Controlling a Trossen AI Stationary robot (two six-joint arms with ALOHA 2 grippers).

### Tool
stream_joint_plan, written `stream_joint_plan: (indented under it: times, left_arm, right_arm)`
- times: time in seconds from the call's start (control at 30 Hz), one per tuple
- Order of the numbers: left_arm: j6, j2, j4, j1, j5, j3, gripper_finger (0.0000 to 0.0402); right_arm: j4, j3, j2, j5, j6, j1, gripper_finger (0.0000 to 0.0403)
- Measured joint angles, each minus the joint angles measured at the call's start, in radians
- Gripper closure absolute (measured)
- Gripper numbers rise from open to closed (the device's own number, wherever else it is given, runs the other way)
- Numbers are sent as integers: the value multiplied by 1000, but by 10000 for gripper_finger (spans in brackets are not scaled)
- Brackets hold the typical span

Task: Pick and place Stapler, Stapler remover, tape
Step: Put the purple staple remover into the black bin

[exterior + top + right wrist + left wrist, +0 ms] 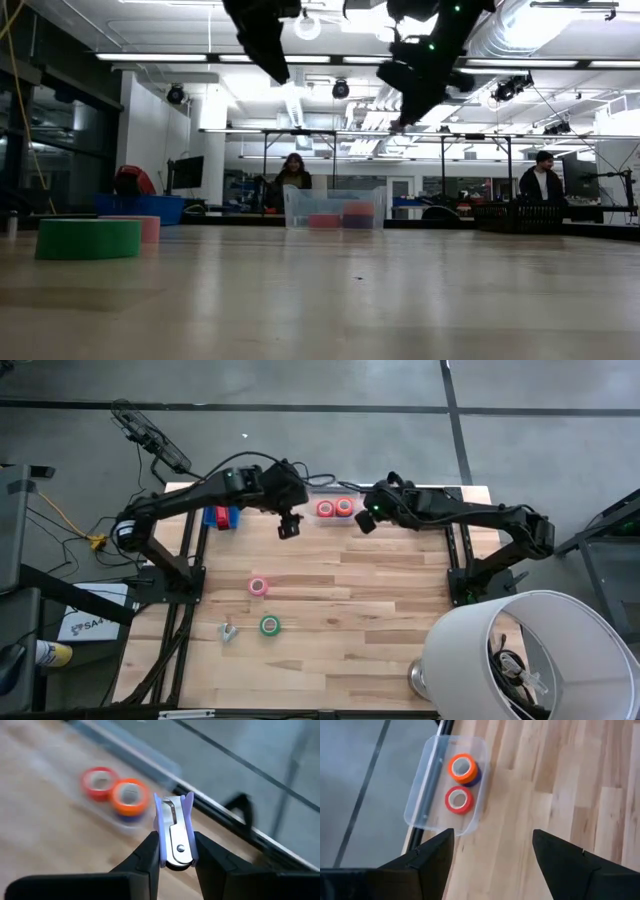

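Note:
My right gripper [176,838] is shut on a purple-and-silver stapler remover [174,822], held in the air just right of a clear bin [335,508] at the table's far edge. The bin holds a red tape roll [458,800] and an orange roll [463,768] stacked on a purple one. My left gripper [492,834] [290,526] hangs open and empty, above the table just left of the bin. A pink tape roll [258,586] and a green one [269,625] lie flat on the table. A red piece [210,517], partly under my left arm, may be the stapler. My right gripper pinches the stapler remover between its two fingers, by the purple sides [161,832] at the riveted hinge end. The fingers slant downward and lie along the remover. Its claw end points away from the gripper. The remover is lifted clear of the table.
A second, silvery claw-shaped remover [229,631] lies near the green roll. A blue tray holds the red piece. A big white lamp shade [530,655] fills the near right corner. Bare wood lies between the bin and the loose rolls.

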Motion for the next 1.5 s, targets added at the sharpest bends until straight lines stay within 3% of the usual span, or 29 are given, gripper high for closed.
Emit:
stream_joint_plan:
  times: [0.33, 0.53, 0.8, 1.13, 1.5]
  left_arm:
    - [43, -9, -59, 85, 75, 0, 135]
    - [104, -9, -81, 104, 99, 0, 135]
    - [162, -9, -117, 101, 168, 0, 135]
    - [191, -24, -172, 101, 166, -16, 135]
    - [189, -108, -165, 116, 179, -128, 135]
  right_arm:
    - [-224, 0, 19, 241, 387, -56, 317]
    - [-279, 0, 58, 312, 578, -108, 317]
    - [-353, 0, 160, 331, 815, -155, 317]
    - [-541, 0, 260, 293, 1230, -228, 317]
    - [-539, 0, 316, 257, 1417, -342, 317]
